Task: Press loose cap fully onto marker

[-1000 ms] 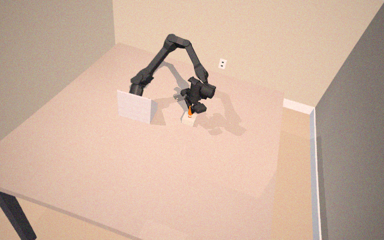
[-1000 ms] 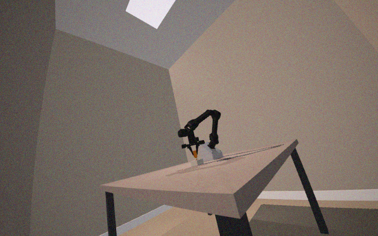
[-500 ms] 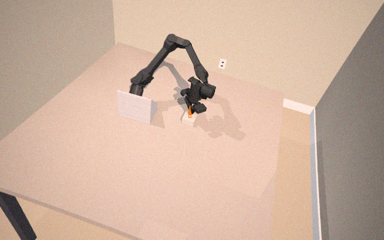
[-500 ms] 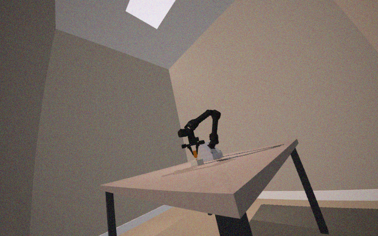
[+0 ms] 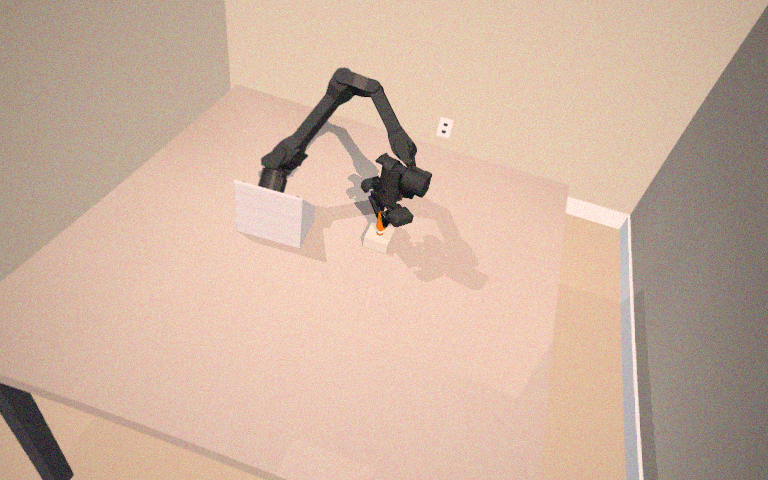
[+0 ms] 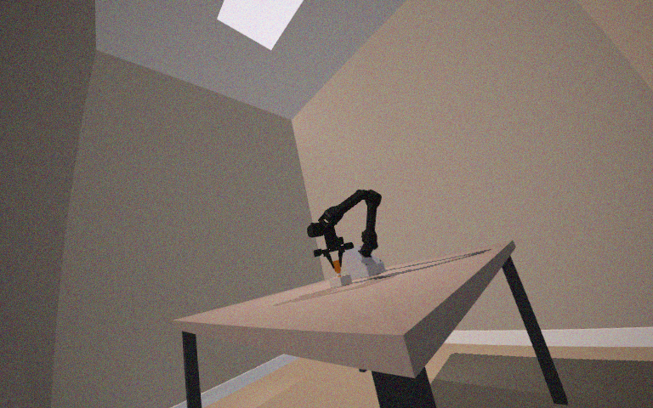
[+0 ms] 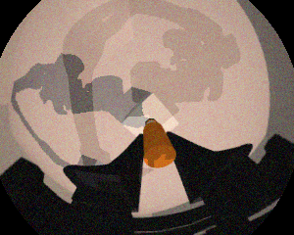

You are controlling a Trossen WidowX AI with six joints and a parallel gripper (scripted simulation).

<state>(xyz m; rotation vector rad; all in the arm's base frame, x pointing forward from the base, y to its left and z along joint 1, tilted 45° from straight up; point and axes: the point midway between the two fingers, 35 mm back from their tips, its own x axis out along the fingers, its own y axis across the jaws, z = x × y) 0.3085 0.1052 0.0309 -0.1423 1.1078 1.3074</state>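
So the black parallel-jaw pincer was clamped down on the small orange tapered cap, fingers only partway closed because the cap filled the gap between them. In the wrist view the cap sat right between the two dark fingertips, narrow end pointing away from the camera toward the pale square holder block just past it. From the top view the pincer pointed down, with the cap directly under it and the light block right below that on the beige flat table. Couldn't make out the marker itself, it was hidden by the cap and fingers, so I can't tell if the cap was fully seated. A white upright box stood off to the pincer's side, at the arm's base, well apart from the block. The side view showed the cap low over the block too.
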